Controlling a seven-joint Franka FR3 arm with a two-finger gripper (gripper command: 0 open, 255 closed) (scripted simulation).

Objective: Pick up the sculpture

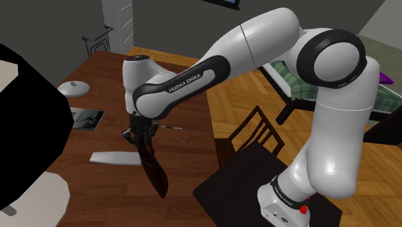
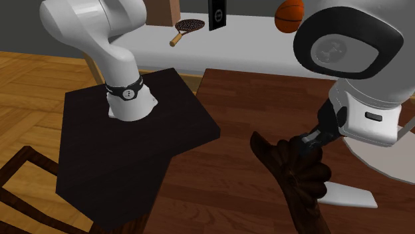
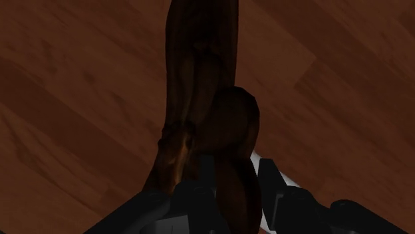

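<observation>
In the shoulder view, the dark brown sculpture (image 1: 153, 164) is hanging at a slant from the jaws at centre-left of the frame. It is hanging over the wooden surface (image 1: 187, 151), just beside a flat grey slab (image 1: 114, 157). Whether its lower tip is touching the wood cannot be told.

In the second exterior view, the sculpture is stretching across the lower right of the frame, with the black stand (image 2: 100, 166) sitting to its left.

In the wrist view, the jaws are clasping the sculpture's rounded end, with the fingers (image 3: 269, 179) pressing on either side.
</observation>
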